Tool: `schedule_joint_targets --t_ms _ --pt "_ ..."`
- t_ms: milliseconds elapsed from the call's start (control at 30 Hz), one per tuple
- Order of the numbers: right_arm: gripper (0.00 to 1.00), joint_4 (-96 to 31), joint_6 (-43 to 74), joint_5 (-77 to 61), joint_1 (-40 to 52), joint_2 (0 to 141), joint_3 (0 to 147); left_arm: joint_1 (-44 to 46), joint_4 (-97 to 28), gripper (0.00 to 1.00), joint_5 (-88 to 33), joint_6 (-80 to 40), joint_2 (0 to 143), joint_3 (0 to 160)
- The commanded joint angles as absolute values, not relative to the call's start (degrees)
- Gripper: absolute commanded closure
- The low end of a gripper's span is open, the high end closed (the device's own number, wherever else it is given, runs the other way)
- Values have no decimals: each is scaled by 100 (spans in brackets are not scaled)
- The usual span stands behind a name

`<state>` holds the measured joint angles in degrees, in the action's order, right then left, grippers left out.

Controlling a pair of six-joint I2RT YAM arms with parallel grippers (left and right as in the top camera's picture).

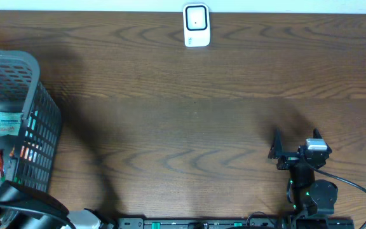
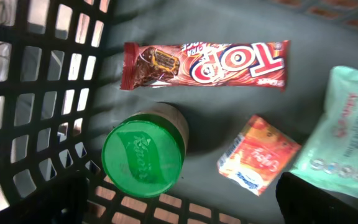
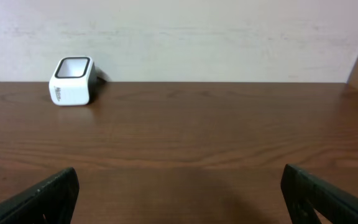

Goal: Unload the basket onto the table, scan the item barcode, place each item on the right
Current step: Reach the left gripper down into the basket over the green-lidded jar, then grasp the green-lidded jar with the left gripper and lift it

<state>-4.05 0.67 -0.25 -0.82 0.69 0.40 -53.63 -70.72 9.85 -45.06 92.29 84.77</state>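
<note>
Both arms empty-handed, items in the basket, scanner across the table.

Left gripper [image 2: 188, 202] hangs inside the grey plastic mesh basket [image 1: 40, 108] at the table's left edge, jaws spread wide, gripping nothing. Below it on the basket floor: red TOP chocolate bar wrapper [image 2: 210, 65] lying flat, green-lidded round jar [image 2: 143, 154] upright just beside it, small orange pack [image 2: 260, 155] near the jar, pale green wipes packet [image 2: 344, 134] at the right. Right gripper [image 1: 296, 141] sits well above the brown wooden table [image 1: 189, 127], jaws released and empty, facing the white boxy barcode scanner [image 3: 73, 81], which stands at the far edge, well apart from the basket.
</note>
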Motion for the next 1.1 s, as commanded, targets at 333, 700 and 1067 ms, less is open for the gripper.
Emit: schedule_joint_targets --t_ms 333,700,1067 --pt "1 -429 123 -10 -93 45 32 -5395 -6125 3 1144 -4342 9408 6914" --pt "1 -429 123 -10 -93 45 32 -5489 -5769 3 1142 -4359 9395 6471" --pt "1 -429 123 -10 -93 45 32 -5489 -5697 3 1142 -4357 9391 6285"
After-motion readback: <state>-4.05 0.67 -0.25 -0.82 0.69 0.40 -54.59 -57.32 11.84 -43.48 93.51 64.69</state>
